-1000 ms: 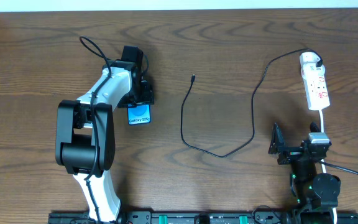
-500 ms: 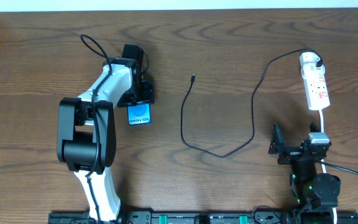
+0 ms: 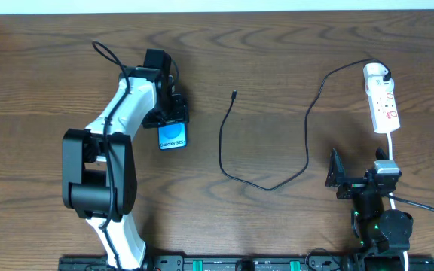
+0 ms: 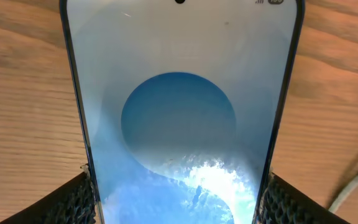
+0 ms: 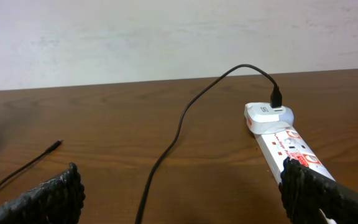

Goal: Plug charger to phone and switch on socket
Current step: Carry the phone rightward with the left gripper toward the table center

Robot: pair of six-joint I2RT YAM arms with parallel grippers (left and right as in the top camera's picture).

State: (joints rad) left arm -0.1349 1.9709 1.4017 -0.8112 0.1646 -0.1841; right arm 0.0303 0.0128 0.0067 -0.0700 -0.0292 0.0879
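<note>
The phone [image 3: 172, 137] is held just above the table at the left, screen lit blue and white. In the left wrist view it [image 4: 179, 118] fills the frame between my two fingers. My left gripper [image 3: 169, 120] is shut on the phone's sides. The charger's black cable [image 3: 232, 143] snakes across the middle, its connector tip [image 3: 234, 94] lying free; its other end sits in a white plug [image 3: 375, 73] on the socket [image 3: 383, 105] at the right. My right gripper [image 3: 345, 179] is open and empty near the front right, with the cable [image 5: 166, 149] and socket [image 5: 288, 146] ahead of it.
The socket's white cord [image 3: 391, 147] runs down toward my right arm's base. A pale wall [image 5: 166, 37] stands behind the table's far edge.
My left arm has shifted slightly right and forward, and the phone has moved with it. The right arm and the cable have not moved.
</note>
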